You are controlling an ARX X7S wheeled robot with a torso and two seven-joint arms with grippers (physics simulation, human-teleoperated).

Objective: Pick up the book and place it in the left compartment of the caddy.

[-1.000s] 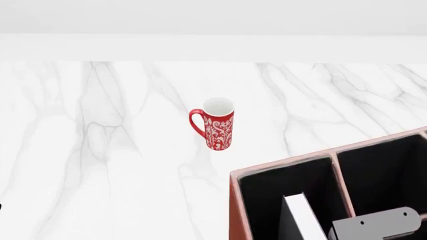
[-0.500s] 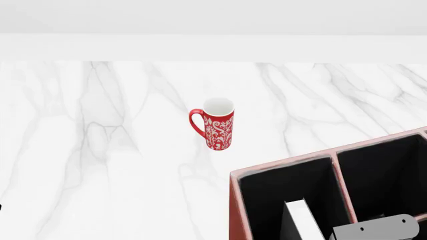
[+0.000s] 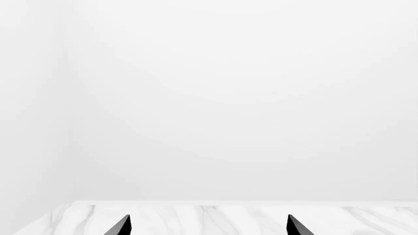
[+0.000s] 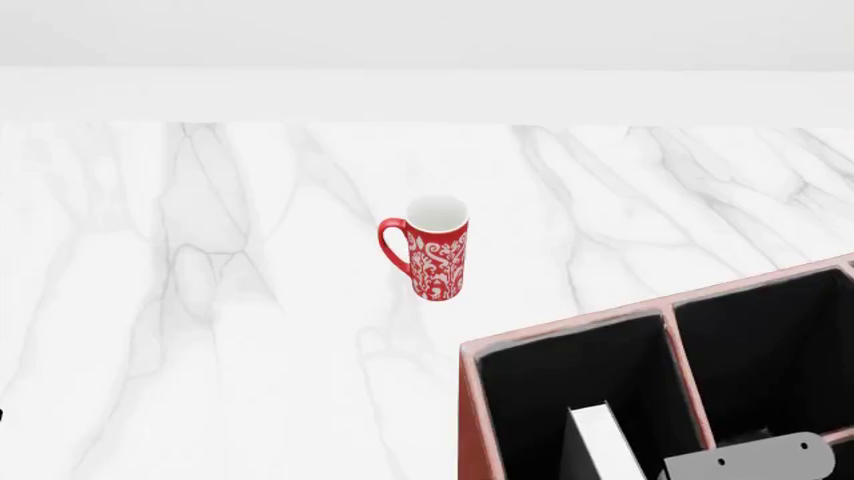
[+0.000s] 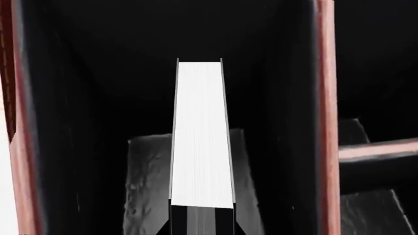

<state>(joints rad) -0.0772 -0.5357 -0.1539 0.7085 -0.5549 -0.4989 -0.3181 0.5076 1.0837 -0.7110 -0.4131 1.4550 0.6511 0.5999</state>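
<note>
1 book (image 4: 603, 440) lower in left compartment (image 4: 534, 390), right hand (image 5: 201, 230) clamped on it.

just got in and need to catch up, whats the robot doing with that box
The right arm is lowering a black book, page edges up, into the left compartment of the reddish-brown caddy. The right pincer is shut on the book, which sits well inside the slot, between its black walls. The left pincer is open over the marble table and holds nothing. A red patterned mug stands apart from the caddy, untouched.
</note>
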